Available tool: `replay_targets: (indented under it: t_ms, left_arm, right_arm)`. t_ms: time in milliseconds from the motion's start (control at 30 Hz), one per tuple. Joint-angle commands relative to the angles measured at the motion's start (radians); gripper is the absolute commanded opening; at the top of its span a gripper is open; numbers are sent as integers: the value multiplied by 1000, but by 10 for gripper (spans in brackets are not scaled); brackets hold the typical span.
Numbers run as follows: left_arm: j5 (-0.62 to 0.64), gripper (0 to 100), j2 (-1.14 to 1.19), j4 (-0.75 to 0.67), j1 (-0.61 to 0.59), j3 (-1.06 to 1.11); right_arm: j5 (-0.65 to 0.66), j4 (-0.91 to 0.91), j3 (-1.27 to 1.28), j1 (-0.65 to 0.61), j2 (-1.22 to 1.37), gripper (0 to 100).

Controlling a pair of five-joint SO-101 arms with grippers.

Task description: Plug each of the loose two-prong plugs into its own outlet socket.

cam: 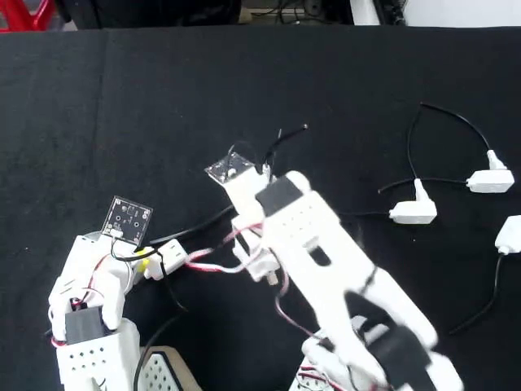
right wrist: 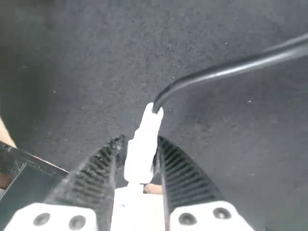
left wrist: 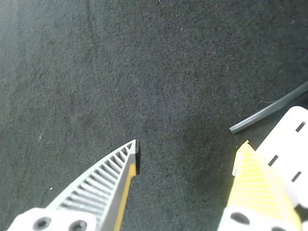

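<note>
My right gripper (right wrist: 139,144) is shut on a white two-prong plug (right wrist: 147,127), held upright above the black mat. Its black cable (right wrist: 231,70) bends away from the plug's top. My left gripper (left wrist: 190,149) is open just above the mat with nothing between its fingers. Close beside its yellow finger (left wrist: 252,178) lies a white slotted socket block (left wrist: 293,139), with a black cable end (left wrist: 269,110) past it. In the high view the left gripper (cam: 159,262) is at the front left. The right arm (cam: 301,220) crosses the middle and covers its own gripper.
Two white socket blocks, each with a plug in it, and one more white piece with a black cable lie at the right of the mat. A black cable (cam: 203,221) runs between the two arms. Red and white arm wires (cam: 212,252) hang near the left gripper.
</note>
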Motion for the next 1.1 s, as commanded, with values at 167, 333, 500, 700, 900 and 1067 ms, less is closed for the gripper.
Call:
replay_targets:
  t_ms: [167,333,500,700,900,1067]
  left_arm:
    - [-11,317,-5,12,2,19]
    - [-11,317,-5,12,2,19]
    - [-11,317,-5,12,2,19]
    - [-11,317,-5,12,2,19]
    - [-11,317,-5,12,2,19]
    - [-11,317,-5,12,2,19]
  right_arm:
    - [106,-3,-15,-15,-372,11]
    - [127,-89,-22,-15,-506,11]
    - [127,-160,-30,-20,-550,11]
    - [149,-224,53,-121,-458,11]
    - [365,-428,197,-129,-134,15]
    - [486,-430,130,-129,119,15]
